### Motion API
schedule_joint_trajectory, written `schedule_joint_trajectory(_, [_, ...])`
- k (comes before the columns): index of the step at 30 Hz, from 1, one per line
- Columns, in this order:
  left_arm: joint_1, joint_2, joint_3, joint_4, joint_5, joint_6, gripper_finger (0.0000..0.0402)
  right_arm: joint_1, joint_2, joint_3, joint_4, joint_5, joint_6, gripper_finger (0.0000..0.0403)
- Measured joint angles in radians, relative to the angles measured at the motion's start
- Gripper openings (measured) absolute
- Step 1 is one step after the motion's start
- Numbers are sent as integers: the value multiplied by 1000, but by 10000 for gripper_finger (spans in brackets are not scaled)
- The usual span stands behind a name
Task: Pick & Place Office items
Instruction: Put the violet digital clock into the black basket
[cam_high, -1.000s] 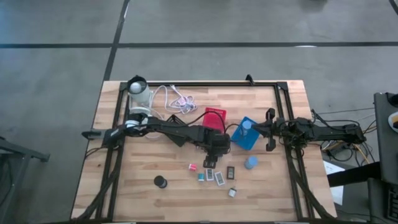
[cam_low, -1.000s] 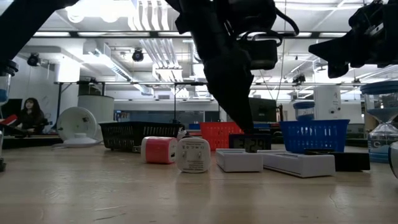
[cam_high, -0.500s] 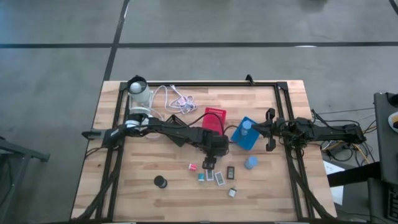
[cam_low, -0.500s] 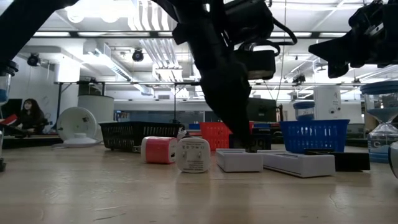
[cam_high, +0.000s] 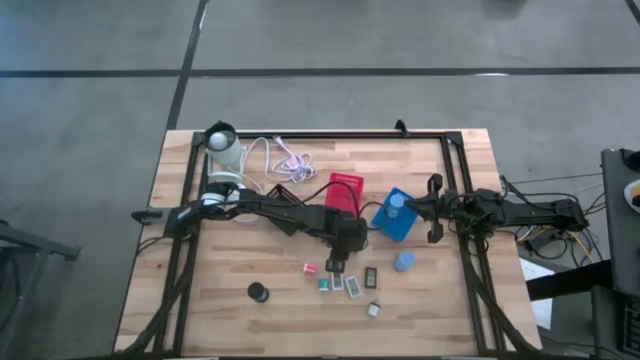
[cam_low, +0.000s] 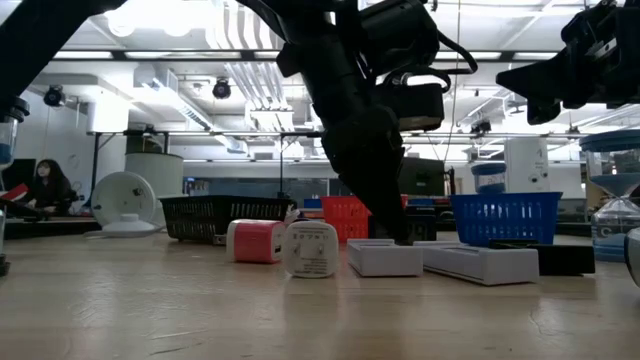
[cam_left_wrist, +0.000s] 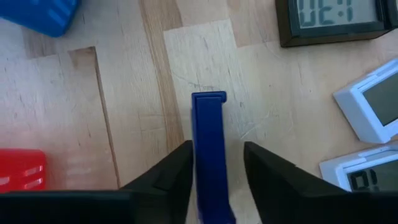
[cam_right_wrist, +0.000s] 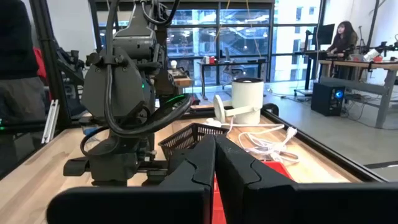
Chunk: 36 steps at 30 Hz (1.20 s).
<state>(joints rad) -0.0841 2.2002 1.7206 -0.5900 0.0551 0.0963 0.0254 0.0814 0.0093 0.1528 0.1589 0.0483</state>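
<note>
Wooden desk (cam_high: 200, 310), reading left to right. White lamp (cam_high: 224, 150) is sitting at the far left corner with its cable (cam_high: 280, 160) coiled beside it; black disc (cam_high: 259, 291) is lying alone near the front left.

Left gripper (cam_high: 335, 266) is now sitting down among the small items at desk centre. A second ago it was slightly higher; it has come straight down since. In the left wrist view its jaws are standing either side of a narrow blue piece (cam_left_wrist: 208, 149), with a sliver of gap on both sides, so not clamped yet. They were wider a second ago and are closing in. Low view shows the fingertips right at the desk surface, just behind the white block (cam_low: 385, 258).

Pink block (cam_high: 310, 269), teal block (cam_high: 324, 284) and the white blocks are lying just beside the gripper; black clock (cam_left_wrist: 333, 18) is next to them.

Blue bin (cam_high: 393, 215) and pale-blue round piece (cam_high: 403, 262) are sitting right of centre, unchanged.

Right gripper (cam_high: 433, 208) is hovering at the blue bin's right edge, jaws fully closed on nothing, not moved.
</note>
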Motion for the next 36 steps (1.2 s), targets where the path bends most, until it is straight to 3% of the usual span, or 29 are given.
schedule_joint_trajectory(10, [0,0,7,-2,-1,37,57,0,0,0,0,0,-4,8])
schedule_joint_trajectory(23, [0,-49,56,-27,-3,49,61,0,0,1,-17,0,-4,8])
schedule_joint_trajectory(36, [0,-336,54,-42,6,72,63,0,-1,1,-16,0,-8,8])
